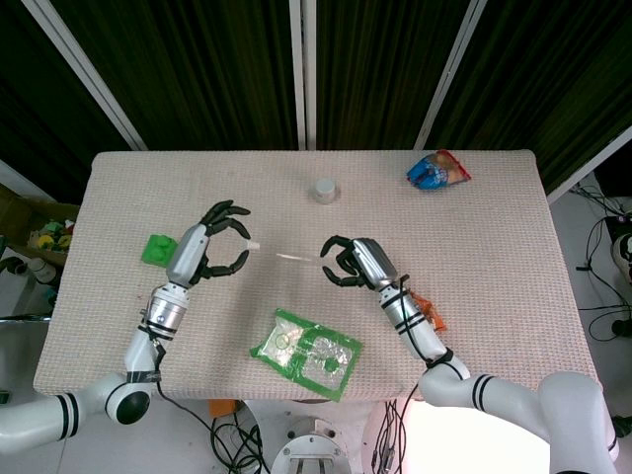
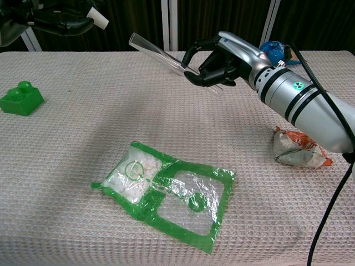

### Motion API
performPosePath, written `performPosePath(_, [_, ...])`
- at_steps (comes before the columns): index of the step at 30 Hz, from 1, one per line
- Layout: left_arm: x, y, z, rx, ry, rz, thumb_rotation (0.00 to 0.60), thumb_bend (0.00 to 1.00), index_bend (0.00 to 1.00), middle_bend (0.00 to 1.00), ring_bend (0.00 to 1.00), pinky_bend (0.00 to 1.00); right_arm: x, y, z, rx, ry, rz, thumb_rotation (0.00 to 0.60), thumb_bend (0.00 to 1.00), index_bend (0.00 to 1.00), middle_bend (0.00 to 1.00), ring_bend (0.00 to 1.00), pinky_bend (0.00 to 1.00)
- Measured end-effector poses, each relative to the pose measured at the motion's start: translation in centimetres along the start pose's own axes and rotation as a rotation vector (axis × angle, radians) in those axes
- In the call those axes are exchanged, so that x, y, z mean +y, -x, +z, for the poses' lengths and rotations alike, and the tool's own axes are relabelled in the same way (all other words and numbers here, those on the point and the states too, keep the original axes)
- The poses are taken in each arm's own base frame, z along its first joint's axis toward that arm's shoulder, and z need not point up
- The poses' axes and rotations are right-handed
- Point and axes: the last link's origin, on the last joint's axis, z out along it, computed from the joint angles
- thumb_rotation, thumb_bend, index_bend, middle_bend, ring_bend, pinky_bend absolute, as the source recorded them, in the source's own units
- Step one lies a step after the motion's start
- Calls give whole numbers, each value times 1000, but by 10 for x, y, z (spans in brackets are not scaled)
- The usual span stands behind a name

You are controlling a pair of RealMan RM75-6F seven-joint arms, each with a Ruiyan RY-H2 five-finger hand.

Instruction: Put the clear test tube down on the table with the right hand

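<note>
My right hand (image 1: 354,264) (image 2: 222,61) grips the clear test tube (image 1: 294,259) (image 2: 155,50) by one end. The tube is held above the table (image 1: 474,237), tilted, with its free end pointing left towards my left hand. The left hand (image 1: 212,245) (image 2: 55,22) hovers a short gap from that end, its fingers curled. It pinches a small white cap-like piece (image 1: 253,244) (image 2: 100,20) at its fingertips and does not touch the tube.
A green brick (image 1: 156,247) (image 2: 21,98) lies at the left. A green-and-clear pouch (image 1: 306,353) (image 2: 166,191) lies near the front edge. An orange packet (image 1: 427,313) (image 2: 299,148) sits under my right forearm. A blue snack bag (image 1: 437,171) and a small grey cup (image 1: 325,189) stand at the back.
</note>
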Motion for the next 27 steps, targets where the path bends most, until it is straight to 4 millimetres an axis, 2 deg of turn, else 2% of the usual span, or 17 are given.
performPosePath(10, [-2,-1,-2,15,6,-11,600,507,594,239,96,147,1,4,6,6,4,10,600,778,829,1000,1000,1000])
performPosePath(27, [2,12,-2,-1,27,-14,600,507,594,239,96,144,-12,15,15,8,-31,38,600,778,835,1000,1000,1000])
